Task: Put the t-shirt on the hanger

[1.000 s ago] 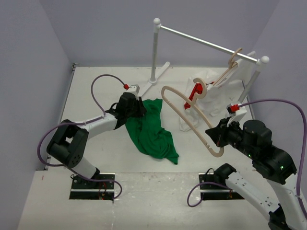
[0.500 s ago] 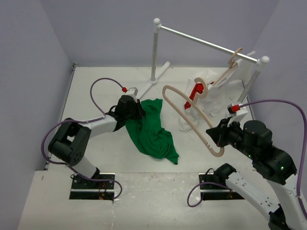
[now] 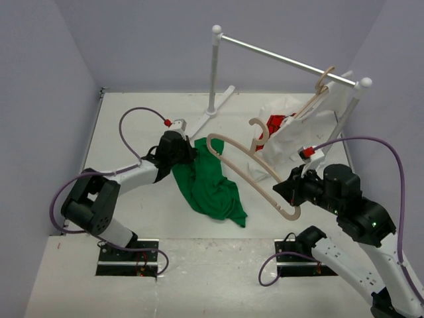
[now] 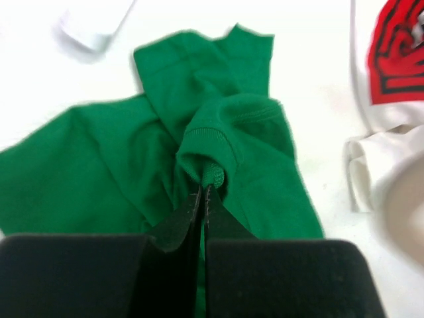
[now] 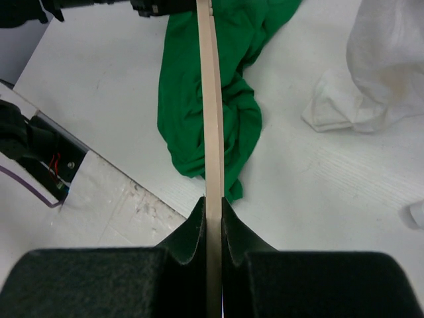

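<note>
The green t-shirt (image 3: 209, 182) lies crumpled on the white table, also in the left wrist view (image 4: 218, 139) and the right wrist view (image 5: 199, 99). My left gripper (image 3: 187, 154) is shut on a ribbed fold of the shirt (image 4: 213, 175) at its upper left edge. My right gripper (image 3: 286, 191) is shut on the light tan wooden hanger (image 3: 245, 169) and holds it in the air, its far end over the shirt. The hanger's bar (image 5: 209, 99) runs straight out between my right fingers.
A white clothes rail (image 3: 285, 61) stands at the back. A second wooden hanger (image 3: 318, 89) hangs on it with a white garment with red print (image 3: 291, 136) draped to the table. The white garment also shows in the right wrist view (image 5: 377, 73).
My right gripper has moved left with the hanger, bringing its far end over the green shirt. The left gripper has shifted slightly, and has now closed on the shirt.
</note>
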`<state>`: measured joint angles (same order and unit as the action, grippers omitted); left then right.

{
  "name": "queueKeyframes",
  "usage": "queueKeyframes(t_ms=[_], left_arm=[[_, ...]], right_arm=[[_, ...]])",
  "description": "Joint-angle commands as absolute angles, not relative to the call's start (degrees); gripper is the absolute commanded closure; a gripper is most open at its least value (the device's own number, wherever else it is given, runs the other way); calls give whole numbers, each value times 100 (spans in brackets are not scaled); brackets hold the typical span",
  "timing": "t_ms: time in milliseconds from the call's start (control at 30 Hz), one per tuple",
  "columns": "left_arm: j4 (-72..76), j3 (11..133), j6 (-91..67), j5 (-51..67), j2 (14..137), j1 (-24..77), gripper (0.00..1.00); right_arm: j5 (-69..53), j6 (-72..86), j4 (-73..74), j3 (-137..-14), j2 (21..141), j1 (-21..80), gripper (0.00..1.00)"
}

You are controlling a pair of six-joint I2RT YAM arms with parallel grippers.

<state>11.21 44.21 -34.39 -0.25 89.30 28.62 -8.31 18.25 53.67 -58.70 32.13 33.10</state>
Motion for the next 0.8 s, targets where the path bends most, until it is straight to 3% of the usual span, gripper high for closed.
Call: queueKeyframes(t_ms=[0, 367, 767], left_arm=[[736, 4853, -3280, -446, 8160, 2819, 100], [397, 5185, -3200, -35, 7631, 2864, 100], [125, 5430, -2998, 268, 7528, 2966, 100]], right_arm=[[-1398, 1780, 4762, -5685, 3450, 3337, 100], [-1593, 1888, 4179, -5686, 3888, 3349, 100], [-495, 1942, 4406, -6400, 4816, 3509, 100]])
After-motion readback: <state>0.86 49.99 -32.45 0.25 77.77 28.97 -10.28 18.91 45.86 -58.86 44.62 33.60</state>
